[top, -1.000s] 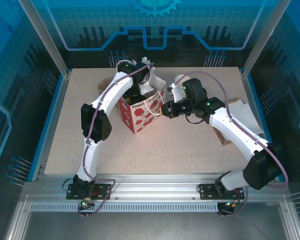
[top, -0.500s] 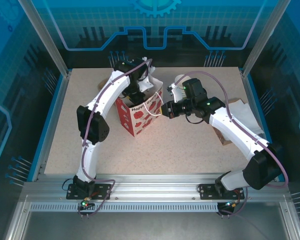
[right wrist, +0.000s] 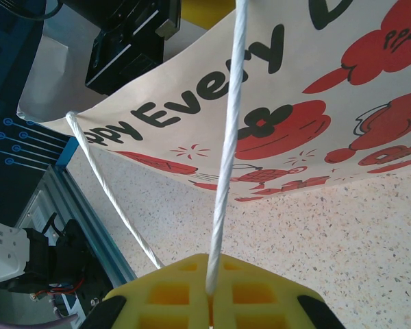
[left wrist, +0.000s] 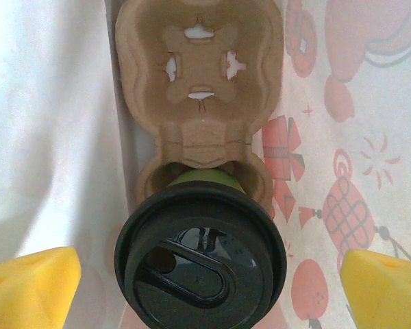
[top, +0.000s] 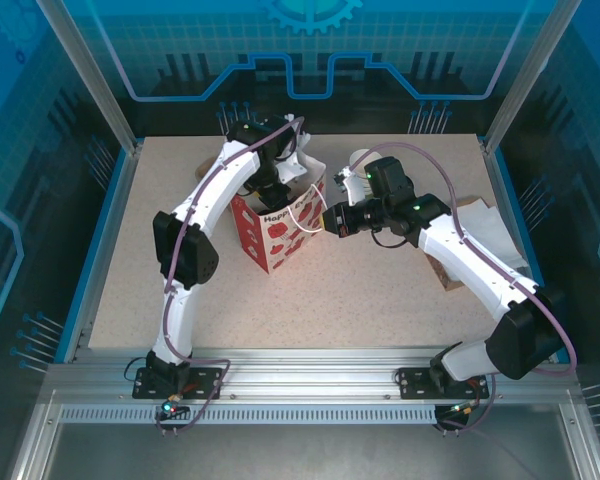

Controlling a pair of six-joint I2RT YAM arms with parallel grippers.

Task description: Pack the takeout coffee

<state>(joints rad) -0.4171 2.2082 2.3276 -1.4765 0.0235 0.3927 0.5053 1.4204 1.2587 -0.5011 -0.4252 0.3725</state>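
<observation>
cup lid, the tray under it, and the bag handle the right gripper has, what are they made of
The lid looks like glossy black plastic: bright reflections on its top. The tray seems moulded paper pulp: matte tan, slightly rough, soft pressed edges. The bag handle is probably twisted white paper or cotton cord; spiral strands show, the fibre does not.

Probably a robotics lab cell: aluminium frame (top: 310, 395), blue circuit-print panels (top: 310, 50), speckled table (top: 380, 290)

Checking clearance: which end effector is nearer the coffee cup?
Left. Left end effector: open, above the coffee cup in the bag. Right end effector: outside, gripping its handle.
</observation>
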